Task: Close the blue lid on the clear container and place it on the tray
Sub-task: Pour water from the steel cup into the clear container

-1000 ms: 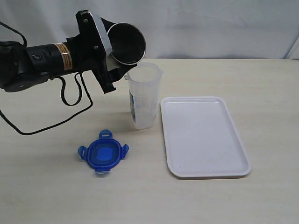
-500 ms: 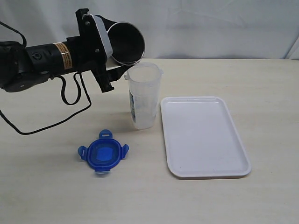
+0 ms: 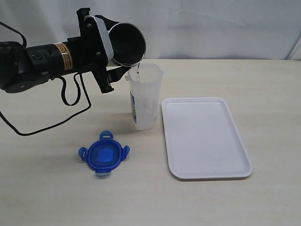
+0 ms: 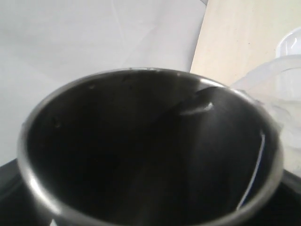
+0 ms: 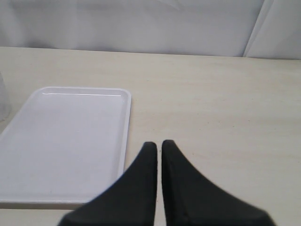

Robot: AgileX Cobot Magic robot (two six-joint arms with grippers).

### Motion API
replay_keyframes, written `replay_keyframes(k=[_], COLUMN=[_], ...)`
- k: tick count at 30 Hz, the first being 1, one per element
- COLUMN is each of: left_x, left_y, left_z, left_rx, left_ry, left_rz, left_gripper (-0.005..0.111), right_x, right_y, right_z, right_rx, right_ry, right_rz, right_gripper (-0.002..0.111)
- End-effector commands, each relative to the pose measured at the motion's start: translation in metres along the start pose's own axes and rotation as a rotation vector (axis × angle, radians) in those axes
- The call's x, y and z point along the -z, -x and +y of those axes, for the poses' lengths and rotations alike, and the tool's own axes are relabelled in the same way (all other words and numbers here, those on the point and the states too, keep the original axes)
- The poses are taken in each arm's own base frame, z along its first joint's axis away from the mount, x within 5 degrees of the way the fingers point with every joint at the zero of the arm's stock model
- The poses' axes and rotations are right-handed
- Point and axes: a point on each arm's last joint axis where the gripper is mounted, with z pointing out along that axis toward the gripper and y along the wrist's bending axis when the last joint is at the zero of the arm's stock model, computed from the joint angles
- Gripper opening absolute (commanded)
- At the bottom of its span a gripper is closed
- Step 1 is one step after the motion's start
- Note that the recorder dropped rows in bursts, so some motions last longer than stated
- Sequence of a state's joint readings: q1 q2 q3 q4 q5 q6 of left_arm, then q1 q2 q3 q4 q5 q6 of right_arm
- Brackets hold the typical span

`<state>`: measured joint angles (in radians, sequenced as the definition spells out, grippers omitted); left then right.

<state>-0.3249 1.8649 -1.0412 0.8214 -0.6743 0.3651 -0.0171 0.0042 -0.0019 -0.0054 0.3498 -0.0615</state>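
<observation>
The clear container [image 3: 145, 96] stands upright on the table [image 3: 47, 188], just beside the far-left corner of the tray [image 3: 207, 141] and apart from it. Its long axis is vertical and its open mouth faces up, which suits it to being filled before it is capped. The printed label shows on its side.

The blue lid [image 3: 103, 157] lies flat on the table in front of the container and well apart from it, its four flaps spread outward and nothing holding it.

Over the container's rim the left gripper [image 3: 107, 55] grips a steel tumbler [image 3: 127, 44], with the jaws spread wide around the tumbler's body. The tumbler is tipped almost onto its side, its mouth just above the canister. What looks like a thin stream [image 3: 138, 75] falls from its lip into the container, though the line is too fine to be sure of.

The right gripper [image 5: 158, 146] hangs over the table beside the tray with its fingers pressed together, holding nothing. The tray carries nothing, so by this showing closing the lid and placing the container are both yet to be done.
</observation>
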Motion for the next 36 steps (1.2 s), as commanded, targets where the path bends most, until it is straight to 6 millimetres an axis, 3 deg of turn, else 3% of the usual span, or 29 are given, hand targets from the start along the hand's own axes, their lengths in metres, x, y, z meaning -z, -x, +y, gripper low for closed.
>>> replay_keyframes(k=[1, 36], left_x=[0.0024, 0.0021], left_y=[0.0118, 0.0108], left_z=[0.0178, 0.0176], left_rx=[0.0, -0.076], left_ry=[0.096, 0.101], left_rz=[-0.059, -0.048], left_gripper=[0.0, 0.0], right_x=[0.0001, 0.0001], right_y=[-0.0001, -0.0001], right_z=[-0.0004, -0.0004], right_rx=[0.008, 0.008], right_ry=[-0.006, -0.006], right_rz=[-0.006, -0.006], right_gripper=[0.004, 0.004])
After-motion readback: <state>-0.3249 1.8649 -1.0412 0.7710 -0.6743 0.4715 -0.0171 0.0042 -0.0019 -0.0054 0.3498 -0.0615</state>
